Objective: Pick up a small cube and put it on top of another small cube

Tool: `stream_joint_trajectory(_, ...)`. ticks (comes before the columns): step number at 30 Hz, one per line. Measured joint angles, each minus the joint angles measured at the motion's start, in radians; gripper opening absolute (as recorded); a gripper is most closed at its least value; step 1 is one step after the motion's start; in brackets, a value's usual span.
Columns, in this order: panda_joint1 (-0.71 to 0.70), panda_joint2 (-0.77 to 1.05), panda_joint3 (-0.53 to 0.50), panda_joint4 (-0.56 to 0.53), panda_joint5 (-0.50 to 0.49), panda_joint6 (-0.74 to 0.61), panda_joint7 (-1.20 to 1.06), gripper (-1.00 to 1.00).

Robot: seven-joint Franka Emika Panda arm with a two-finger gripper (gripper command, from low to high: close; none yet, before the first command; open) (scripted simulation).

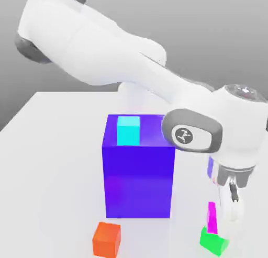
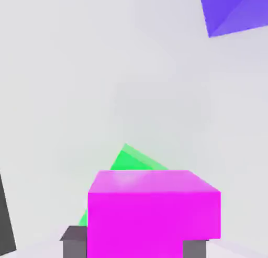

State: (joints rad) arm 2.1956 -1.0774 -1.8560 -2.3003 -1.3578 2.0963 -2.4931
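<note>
The small magenta cube sits on top of the small green cube near the front of the table, at the exterior view's right. In the hand view the magenta cube is close up, and the green cube peeks out from behind it. My gripper hangs straight down around the magenta cube, at that cube's height. The magenta cube is slightly offset on the green one, so part of the green top shows.
A big blue-purple block stands mid-table with a cyan cube on top; its corner shows in the hand view. An orange cube lies in front of the block. My arm reaches over the block's right side.
</note>
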Motion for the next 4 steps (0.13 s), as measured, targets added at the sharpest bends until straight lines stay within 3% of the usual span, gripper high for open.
stream_joint_trajectory(4, 0.0, 0.0, 0.0, 0.0, 0.0, 0.0, 0.0, 1.0)
